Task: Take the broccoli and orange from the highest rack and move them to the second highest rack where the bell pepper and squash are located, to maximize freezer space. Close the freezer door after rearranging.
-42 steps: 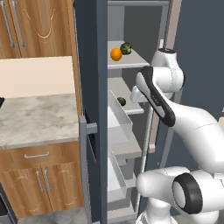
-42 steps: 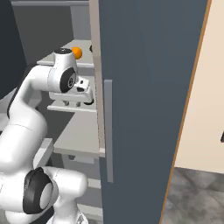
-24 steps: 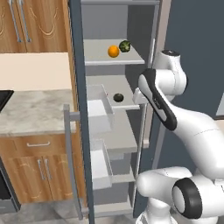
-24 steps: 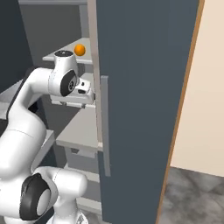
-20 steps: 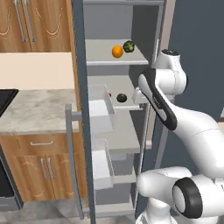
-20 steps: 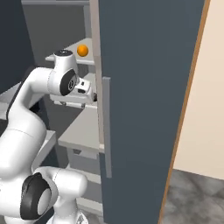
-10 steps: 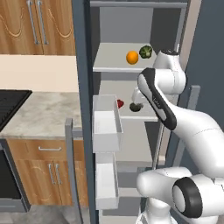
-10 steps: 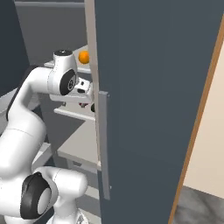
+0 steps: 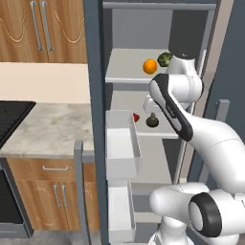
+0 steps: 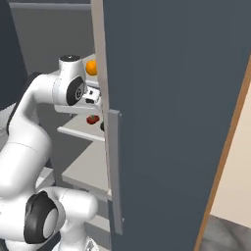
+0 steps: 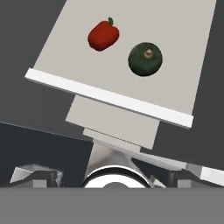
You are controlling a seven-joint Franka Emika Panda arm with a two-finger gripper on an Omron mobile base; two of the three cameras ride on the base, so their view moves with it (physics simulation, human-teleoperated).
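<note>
I saw the orange (image 9: 150, 66) and the broccoli (image 9: 165, 59) side by side on the highest rack (image 9: 125, 72), the orange to the left; both were round, with no long axis I could name. One shelf below, on the second highest rack (image 11: 65, 48), sat the red bell pepper (image 11: 103, 35), stem pointing to the back of the freezer (image 9: 94, 72), and the dark green squash (image 11: 145, 58), stem up. My arm was held in front of the two racks. The claw stood wide open. The freezer door (image 10: 171, 112) stood open.
</note>
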